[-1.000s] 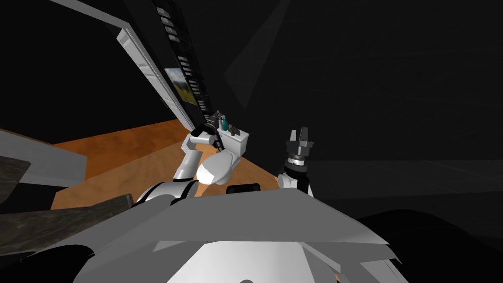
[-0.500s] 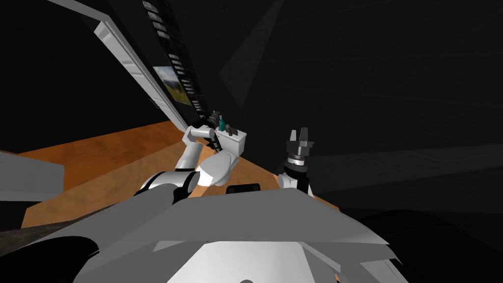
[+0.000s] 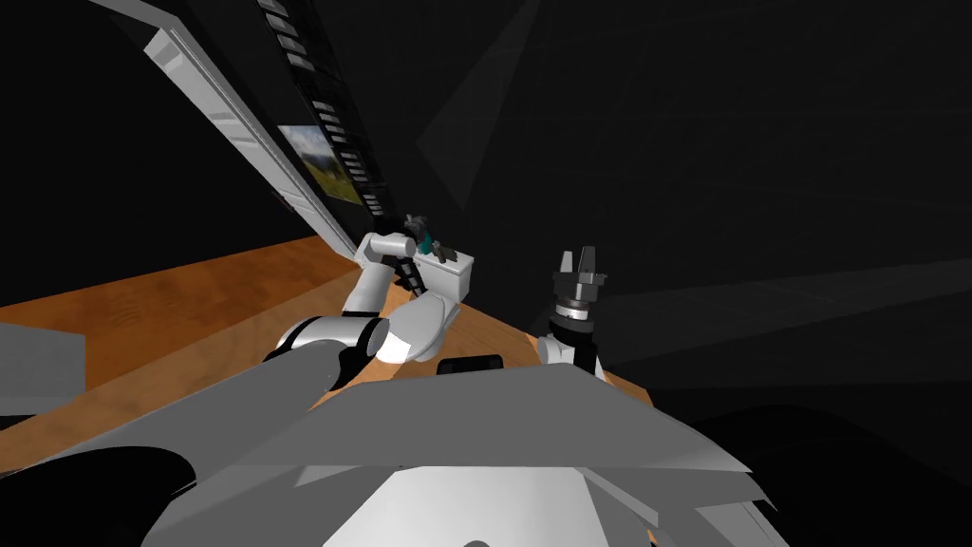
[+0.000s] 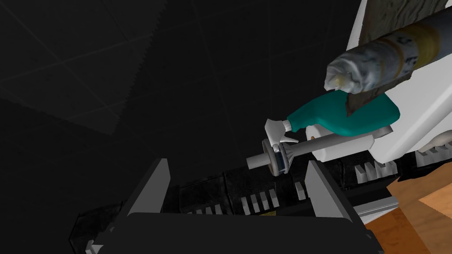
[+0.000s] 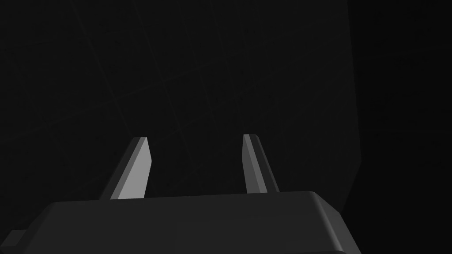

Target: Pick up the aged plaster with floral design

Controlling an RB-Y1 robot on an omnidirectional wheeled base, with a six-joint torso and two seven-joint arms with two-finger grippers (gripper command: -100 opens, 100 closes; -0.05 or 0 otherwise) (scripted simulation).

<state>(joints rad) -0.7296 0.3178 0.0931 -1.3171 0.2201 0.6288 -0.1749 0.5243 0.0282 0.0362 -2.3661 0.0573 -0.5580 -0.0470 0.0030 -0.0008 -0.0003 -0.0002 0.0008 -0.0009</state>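
A mottled grey-white cylinder with a yellowish band (image 4: 384, 48) lies tilted on top of the white toilet tank (image 4: 419, 110), with a rough brown piece behind it. Under it are a teal spray bottle (image 4: 348, 117) and a pale rod with a round disc (image 4: 282, 156) that points toward my left gripper (image 4: 238, 176). That gripper is open and holds nothing; the cylinder lies beyond it and off to one finger's side. In the head view the left gripper (image 3: 410, 228) hovers at the tank (image 3: 454, 273), beside the teal bottle (image 3: 426, 237). My right gripper (image 3: 579, 258) is raised, open and empty.
The white toilet bowl (image 3: 422, 323) stands on an orange wooden floor (image 3: 190, 304) against a dark wall. A white door frame (image 3: 237, 123) and a dark strip with pale slats (image 3: 332, 123) run along the wall behind the tank. Dark walls lie to the right.
My head view has swung, shifting the door frame and floor leftward. My left arm has barely moved, keeping its gripper at the top of the tank. The right arm has stayed put.
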